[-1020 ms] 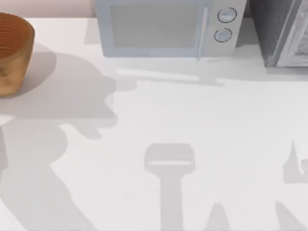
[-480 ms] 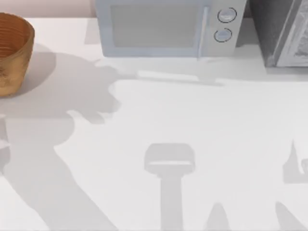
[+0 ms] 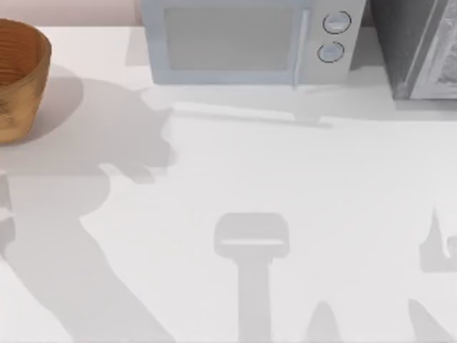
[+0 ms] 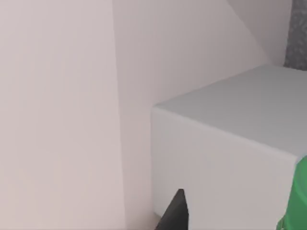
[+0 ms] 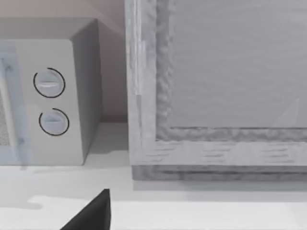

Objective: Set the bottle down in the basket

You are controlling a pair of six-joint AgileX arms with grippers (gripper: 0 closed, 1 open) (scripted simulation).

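The basket (image 3: 18, 75), golden-brown outside and ribbed orange inside, stands at the table's far left back, cut by the top view's edge. In the left wrist view a slice of the green bottle (image 4: 296, 201) shows close to the camera, high up and level with the microwave's top (image 4: 230, 124). My left gripper (image 4: 235, 223) is shut on it, with one dark fingertip (image 4: 176, 211) showing beside it. A dark part of my right gripper (image 5: 91, 215) hangs over the table's right side, facing the microwave's dials and a grey cabinet.
A pale blue-grey microwave (image 3: 246, 39) stands along the back edge at the middle. A grey cabinet (image 3: 418, 46) stands at the back right. Arm shadows lie across the white table (image 3: 300, 179), the largest on its left half.
The left arm's shadow on the table's left half has changed shape and shifted a little. The basket, microwave and cabinet have not moved.
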